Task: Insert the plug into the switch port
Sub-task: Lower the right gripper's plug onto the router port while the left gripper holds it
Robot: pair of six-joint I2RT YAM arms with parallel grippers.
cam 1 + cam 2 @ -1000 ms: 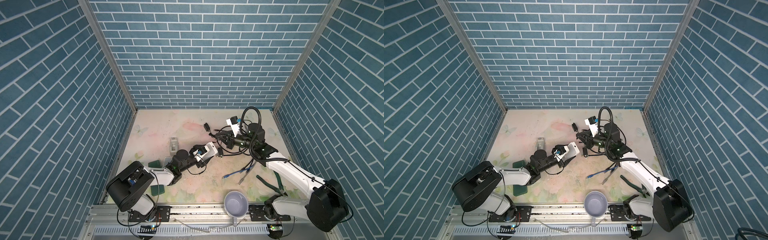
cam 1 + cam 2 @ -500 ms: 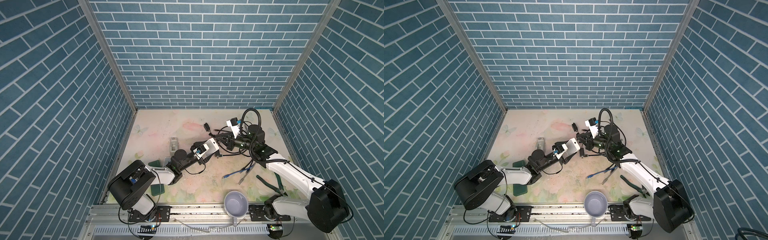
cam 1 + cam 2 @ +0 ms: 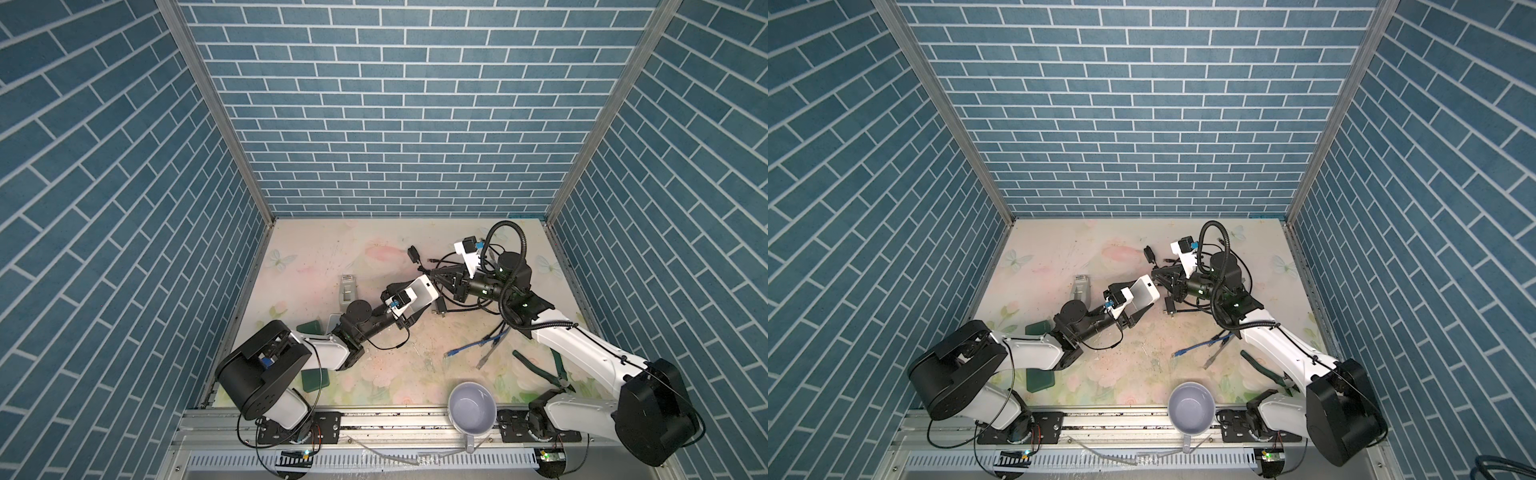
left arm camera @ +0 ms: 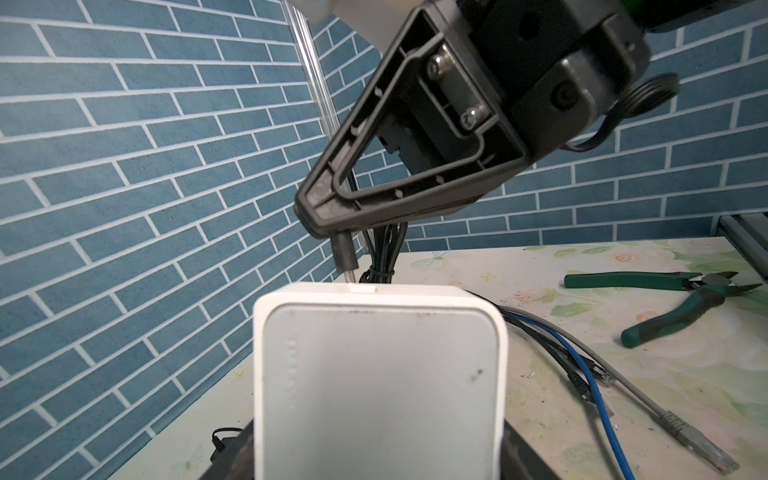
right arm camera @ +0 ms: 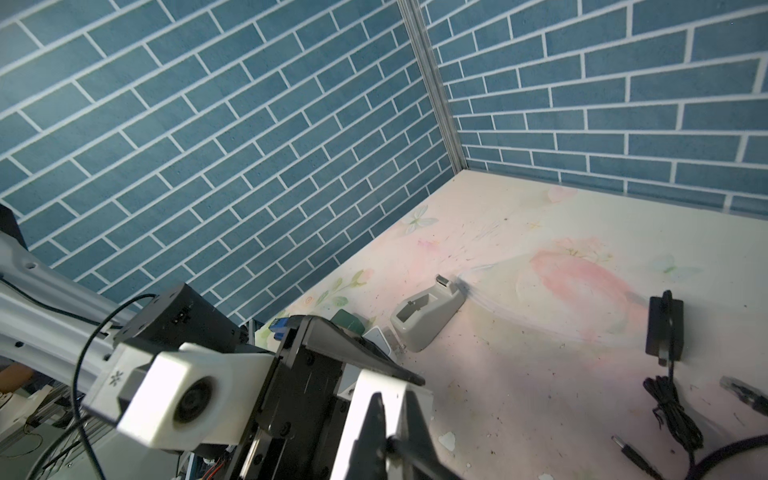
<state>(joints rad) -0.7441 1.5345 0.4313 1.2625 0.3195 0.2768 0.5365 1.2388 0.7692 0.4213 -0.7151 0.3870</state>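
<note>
Lot 1, switch (image 3: 424, 291): white rounded box. I am gripping it by its sides in my left jaws, which are standing wide around it, and I am holding it lifted off the worktop (image 3: 332, 249) near the middle, its upper edge turned towards my right arm.

Lot 2, plug (image 4: 346, 254): black barrel with a bare metal tip. I am pinching it in my right jaws, which are closed tight on it. The tip is pointing down at the switch's upper edge, just beside a small white tab. Whether the tip is entering a port I cannot tell, the port being hidden.

Lot 3, black cord (image 4: 384, 249): hanging in a bunch just behind the plug.

Lot 4, pliers (image 4: 673, 303): green-handled, lying flat on the worktop on my right side, well apart from the switch.

Lot 5, blue cable (image 4: 598, 395) and grey cable (image 4: 674, 423): lying loose side by side between the switch and the pliers.

Lot 6, mug (image 3: 472, 405): pale lilac, standing upright at the worktop's near edge.

Lot 7, tape dispenser (image 5: 428, 316): grey, resting on the worktop near my left arm.

Lot 8, adapter (image 5: 664, 324): black block, lying towards the back
</note>
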